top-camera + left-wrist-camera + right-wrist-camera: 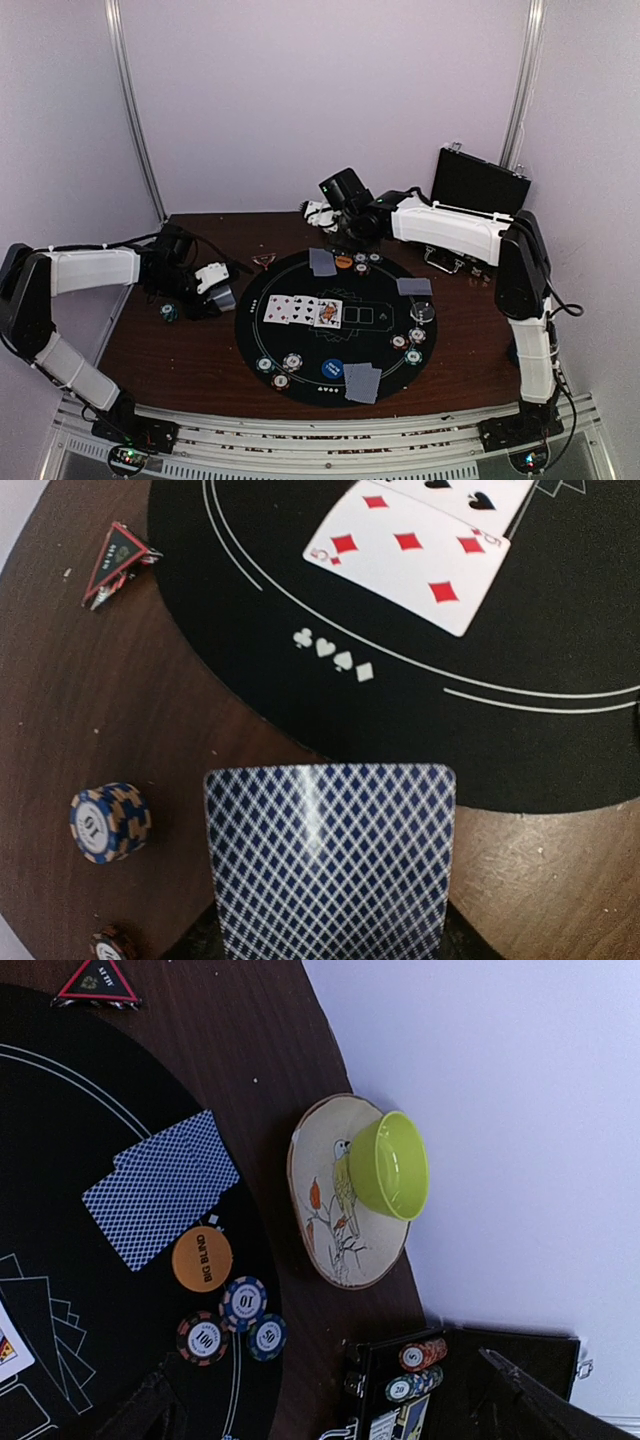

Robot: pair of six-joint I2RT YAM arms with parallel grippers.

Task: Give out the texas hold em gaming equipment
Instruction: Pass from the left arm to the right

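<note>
My left gripper [218, 292] hangs over the table just left of the round black mat [300, 345] and is shut on blue-backed playing cards [330, 860], which hide its fingertips. Face-up cards [300, 310] lie in a row on the mat, a five of diamonds [410, 555] nearest. Face-down pairs lie at the far [160, 1190], right [413, 286] and near [362, 381] seats. An orange disc [202, 1258] and three chips [232, 1320] sit at the far seat. My right gripper [335, 1410] hovers there, open and holding nothing. A red triangle marker [115, 560] lies off the mat.
A chip stack [110, 822] and another chip [112, 945] stand on the wood beside my left gripper. A green bowl [390, 1165] sits on a bird-painted plate [325, 1250] at the far edge. An open black case [478, 185] with chips [420, 1370] stands back right.
</note>
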